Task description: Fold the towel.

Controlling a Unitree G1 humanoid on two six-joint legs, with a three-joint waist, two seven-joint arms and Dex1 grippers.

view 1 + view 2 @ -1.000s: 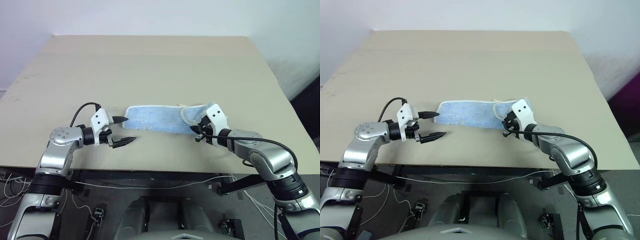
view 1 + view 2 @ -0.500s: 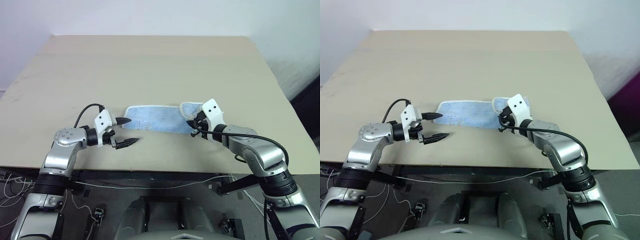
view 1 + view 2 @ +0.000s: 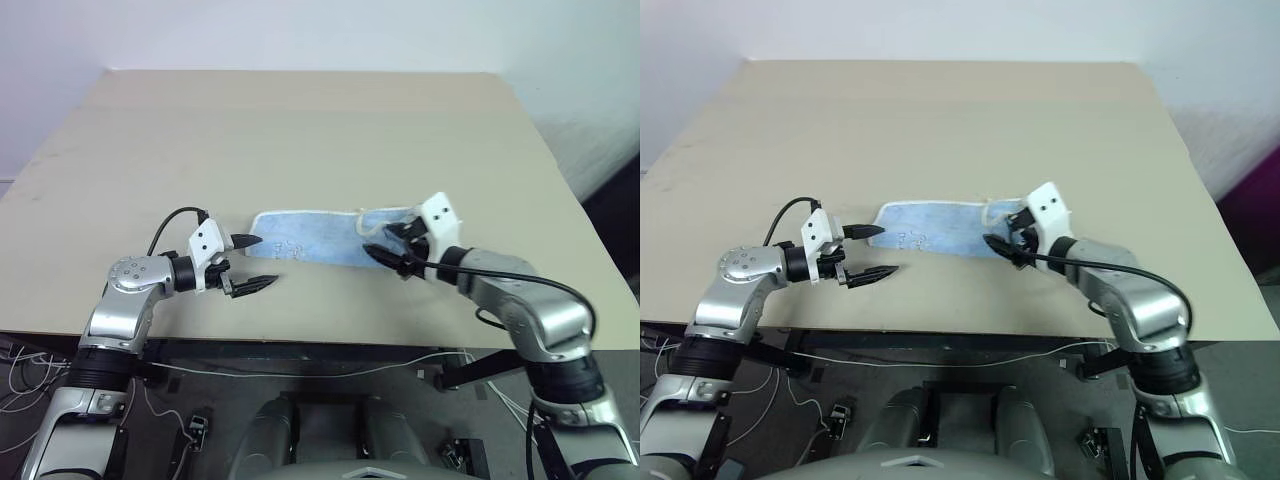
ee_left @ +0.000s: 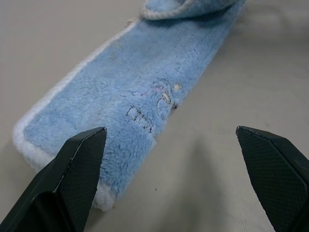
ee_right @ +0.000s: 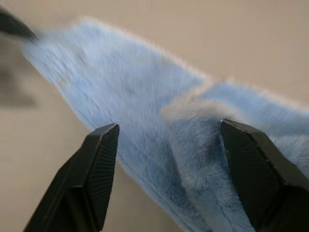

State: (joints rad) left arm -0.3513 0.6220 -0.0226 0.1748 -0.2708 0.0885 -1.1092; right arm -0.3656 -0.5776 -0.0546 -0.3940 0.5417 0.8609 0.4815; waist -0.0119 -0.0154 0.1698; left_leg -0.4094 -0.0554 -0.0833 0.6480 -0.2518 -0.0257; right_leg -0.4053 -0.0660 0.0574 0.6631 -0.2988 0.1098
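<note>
The towel (image 3: 315,235) lies flat on the worktop (image 3: 300,130), towards its near edge, stretched sideways between the two arms. It is a long, narrow strip of light blue terry, thick and fuzzy, with a whitish stitched border running round its rounded corners. Close up from the left wrist, the pile looks soft and slightly matted, and there is a small dark embroidered mark (image 4: 149,108) near the long edge, not far from the end that faces that arm. At the other end, on the robot's right, the cloth is turned back on itself in a short flap (image 3: 385,218), its pale edging curling up in a loop on top of the lower layer.

The worktop is a plain beige board, smooth and matte, with a straight front edge; below it cables (image 3: 300,370) trail across the floor.

The left gripper (image 3: 253,262) sits just off the towel's left end, low over the board, its two black pointed fingers (image 4: 72,179) spread wide with nothing between them; one tip is right beside the corner of the cloth, the other out over bare board. The right gripper (image 3: 392,244) hangs just above the folded end, its ribbed black fingers (image 5: 96,174) apart and astride the flap, gripping nothing as far as I can make out. A black cable (image 3: 500,280) loops along the right forearm.
</note>
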